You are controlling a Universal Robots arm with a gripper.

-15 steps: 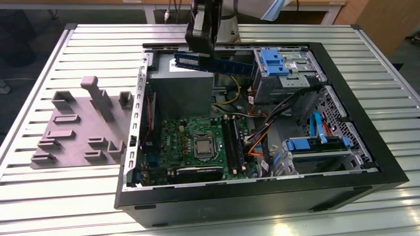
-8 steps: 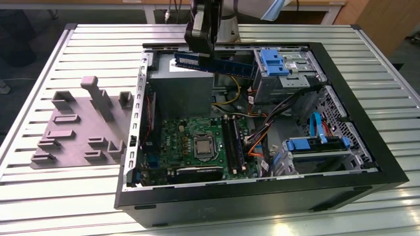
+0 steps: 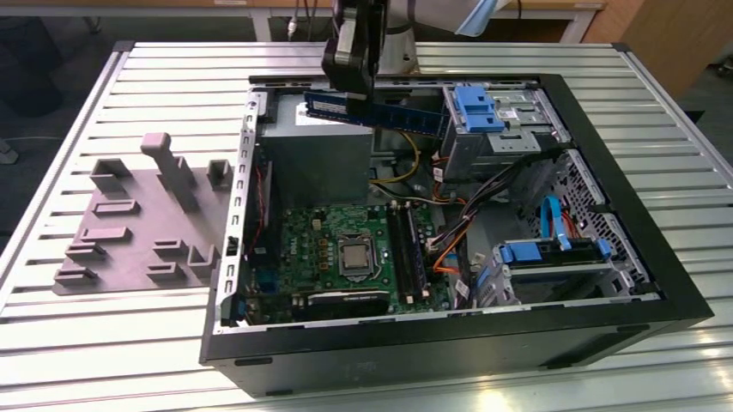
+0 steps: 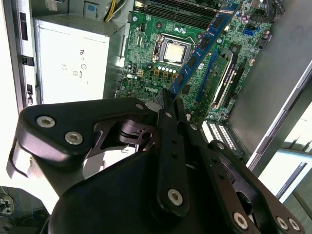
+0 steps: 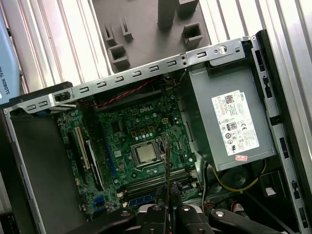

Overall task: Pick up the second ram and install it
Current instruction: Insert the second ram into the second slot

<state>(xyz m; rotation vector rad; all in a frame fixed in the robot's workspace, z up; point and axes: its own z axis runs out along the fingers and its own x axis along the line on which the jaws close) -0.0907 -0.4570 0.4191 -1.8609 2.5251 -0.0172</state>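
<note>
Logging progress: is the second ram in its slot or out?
Out. The second ram is clamped in the tool, held in the air above the motherboard.

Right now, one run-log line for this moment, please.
gripper: shut on second ram | place: in air above open computer case | install: not yet done

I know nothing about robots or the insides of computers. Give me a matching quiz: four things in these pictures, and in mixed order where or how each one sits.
Things:
1. second ram
2. processor
3. power supply
4. grey moulded tray

Places:
A. on the slatted table, beside the case
B. clamped in the gripper, over the open case
C. silver square in the middle of the green board
D. grey box with a white label, inside the case

Pairs: 1-B, 2-C, 3-D, 4-A
</note>
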